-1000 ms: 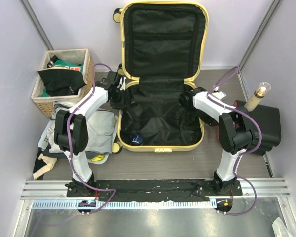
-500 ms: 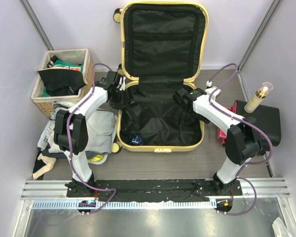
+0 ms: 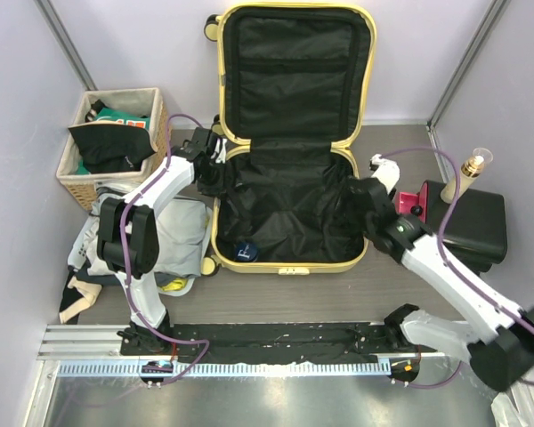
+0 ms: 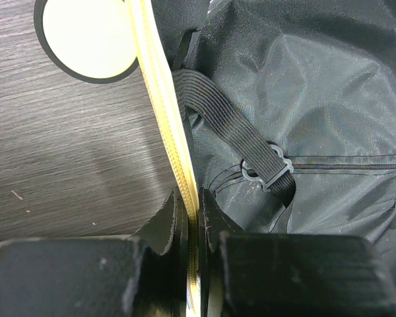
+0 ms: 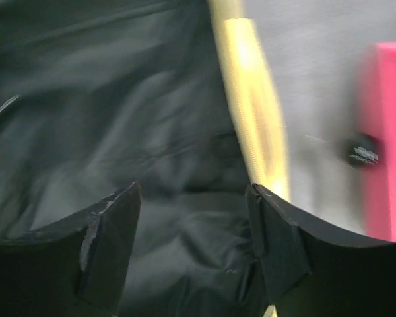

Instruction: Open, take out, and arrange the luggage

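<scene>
Only wrist view shows left tool (image 4: 192, 212) clamping luggage (image 4: 156, 86).

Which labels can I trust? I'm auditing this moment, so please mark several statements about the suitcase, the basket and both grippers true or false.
1. The luggage lies open with its black lining showing. True.
2. The left gripper is shut on the luggage's yellow rim. True.
3. The right gripper grips the lining. False: its jaws stand open over the lining, holding nothing.
4. The wicker basket is empty. False: it holds dark and green clothing.
5. The luggage's lower half holds nothing. False: a small dark round item lies in its near corner on the left arm's side.
</scene>
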